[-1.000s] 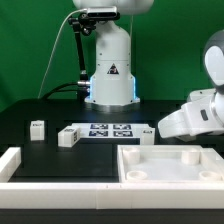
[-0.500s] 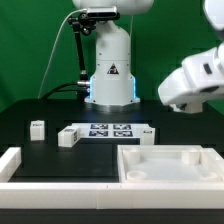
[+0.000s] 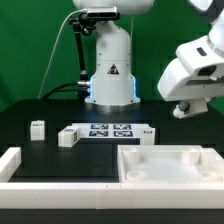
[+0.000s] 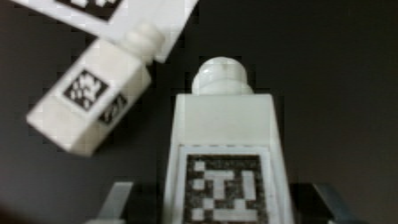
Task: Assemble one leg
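Observation:
In the wrist view the gripper [image 4: 222,203] is shut on a white leg [image 4: 222,125]. The leg's tag faces the camera and its rounded peg end points away from the fingers [image 4: 121,200]. In the exterior view the gripper [image 3: 184,108] hangs high at the exterior view's right, above the table, and I cannot make out the held leg there. Below it a second leg [image 4: 98,90] lies by the corner of the marker board [image 4: 134,12], and it also shows in the exterior view [image 3: 145,132]. Two more legs [image 3: 37,128] [image 3: 68,136] lie at the exterior view's left.
The large white panel [image 3: 170,178] with raised rim lies at the front right of the exterior view. A white L-shaped barrier [image 3: 12,165] runs along the front left. The marker board [image 3: 108,130] lies mid-table. The robot base [image 3: 110,70] stands behind it.
The arm rose from low beside the panel at the exterior view's right to well above the table, then shifted slightly. The legs on the table have not moved.

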